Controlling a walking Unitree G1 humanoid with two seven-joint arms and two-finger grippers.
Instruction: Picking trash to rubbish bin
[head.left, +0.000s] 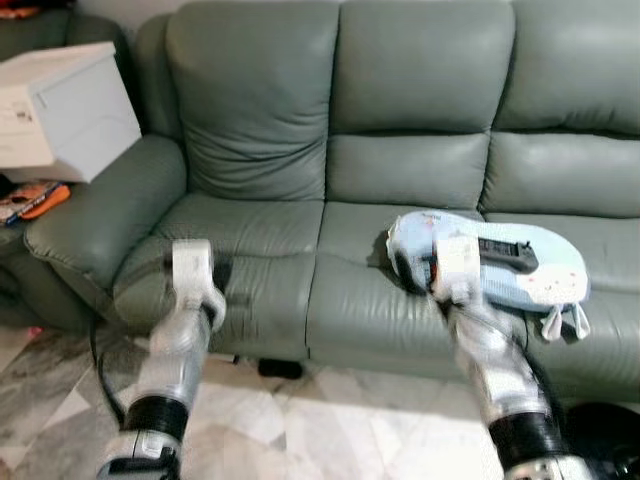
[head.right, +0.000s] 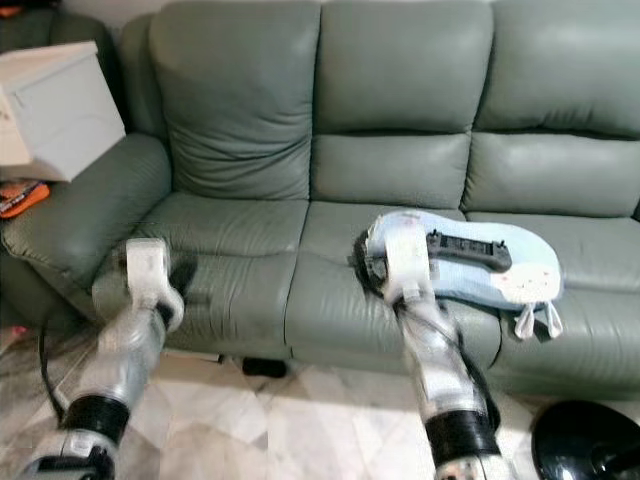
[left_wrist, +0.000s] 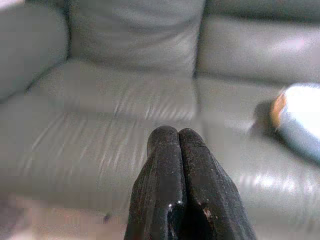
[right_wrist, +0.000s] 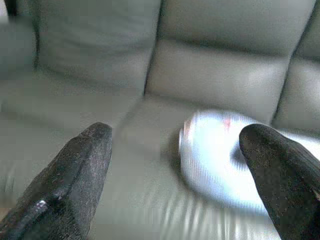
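Nearest to me, low in the head views, I see both silver arms reaching forward over the pale marble floor (head.left: 330, 420). At the lower right corner sits a round black thing (head.right: 585, 440), part cut off, which I cannot identify for certain.

My left gripper (left_wrist: 178, 137) has its two black fingers pressed tightly together, holding nothing; it hangs at the lower left of the frame, in front of the left seat cushion of the grey-green leather sofa (head.left: 260, 110).

My right gripper (right_wrist: 175, 137) has its fingers (right_wrist: 80, 165) spread wide apart, with nothing between them yet. It sits right of the centre of the frame, just beside the near end of a pale blue pouch-like object (head.left: 545, 265) lying on the middle seat. I cannot tell whether a fingertip touches it, as the picture is blurred there. A dark, long object (head.right: 470, 250) rests on top of the blue thing, and white loops hang off its right end over the seat edge.

Farther back, at the upper left, a white box (head.left: 65, 110) stands beside the sofa arm, with something orange (head.left: 40, 200) under it.
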